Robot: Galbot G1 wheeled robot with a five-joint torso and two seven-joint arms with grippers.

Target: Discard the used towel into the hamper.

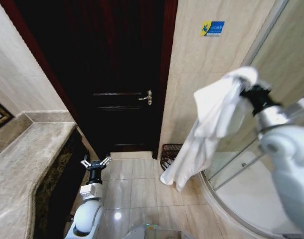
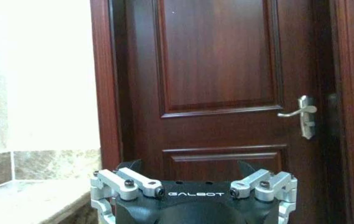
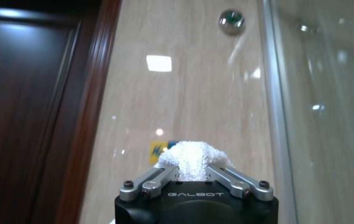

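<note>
Towel [image 1: 212, 119] pinched in right tool [image 3: 194, 173]; hamper [image 1: 170, 155] seemingly below, head view

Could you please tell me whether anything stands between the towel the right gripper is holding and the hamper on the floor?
Nothing visible does. The right gripper holds the white towel aloft, draping down in front of the wall. The hamper sits on the floor by the door frame, partly hidden behind the towel's lower end. The left gripper waits low, open.
</note>
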